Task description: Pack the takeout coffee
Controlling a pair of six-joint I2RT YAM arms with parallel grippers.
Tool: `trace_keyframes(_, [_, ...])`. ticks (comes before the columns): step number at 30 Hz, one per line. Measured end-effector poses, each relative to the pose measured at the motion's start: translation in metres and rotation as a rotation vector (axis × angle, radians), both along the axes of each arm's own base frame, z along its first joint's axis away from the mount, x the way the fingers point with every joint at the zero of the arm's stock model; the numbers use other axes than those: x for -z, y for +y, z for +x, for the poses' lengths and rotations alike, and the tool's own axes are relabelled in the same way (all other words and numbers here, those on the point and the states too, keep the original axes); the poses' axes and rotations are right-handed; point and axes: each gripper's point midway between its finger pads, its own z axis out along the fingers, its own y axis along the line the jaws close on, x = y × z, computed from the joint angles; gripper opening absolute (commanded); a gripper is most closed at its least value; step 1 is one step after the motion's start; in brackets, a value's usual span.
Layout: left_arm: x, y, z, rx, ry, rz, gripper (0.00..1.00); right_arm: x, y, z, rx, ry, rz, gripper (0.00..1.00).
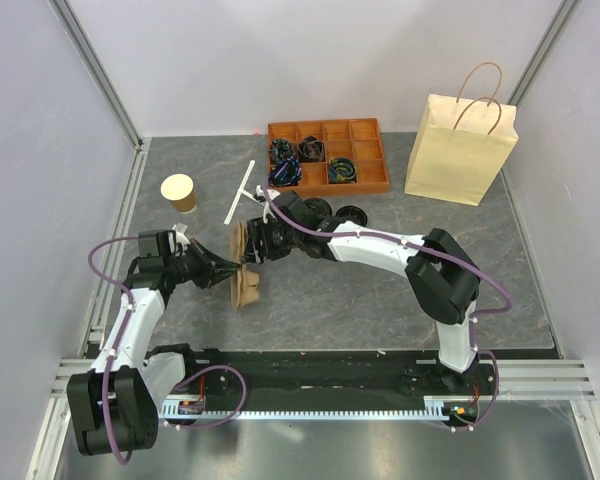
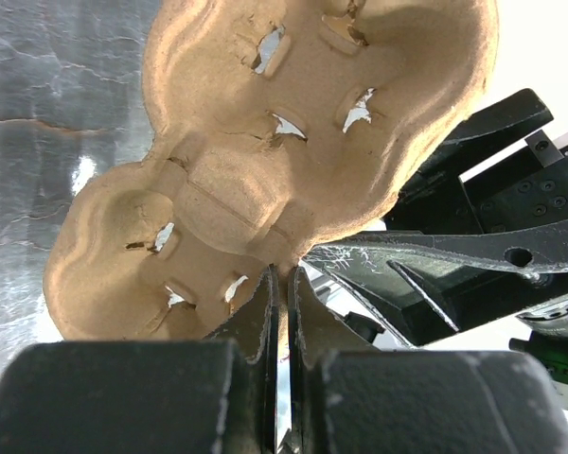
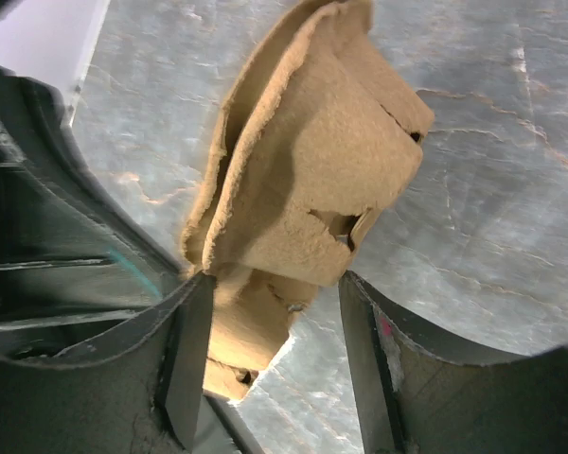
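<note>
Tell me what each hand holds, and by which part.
Left hand pinches the carrier by its rim. Right hand straddles another part of it, open, holding nothing.

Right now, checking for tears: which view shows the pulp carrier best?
Left wrist: the pulp carrier fills it, both cup pockets and their slits plain. Right wrist shows one end, edge-on; top external, only a small folded shape.

I count two robot arms, each with one gripper: the left gripper [image 1: 230, 272] and the right gripper [image 1: 248, 243]. There is one moulded-pulp cup carrier [image 1: 246, 288] with two wells, and one lidless brown paper cup [image 1: 179, 192]. One paper bag [image 1: 460, 150] has two handles. One orange tray [image 1: 325, 124] has twelve compartments, four of them holding dark bundles [image 1: 285, 173]. One white stick [image 1: 240, 197] is here too.
</note>
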Motion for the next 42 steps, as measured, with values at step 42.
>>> trace_keyframes(42, [-0.044,0.134,0.016,0.549,-0.286,1.066,0.02,0.013,-0.048,0.004,-0.070,0.115,-0.074,0.88])
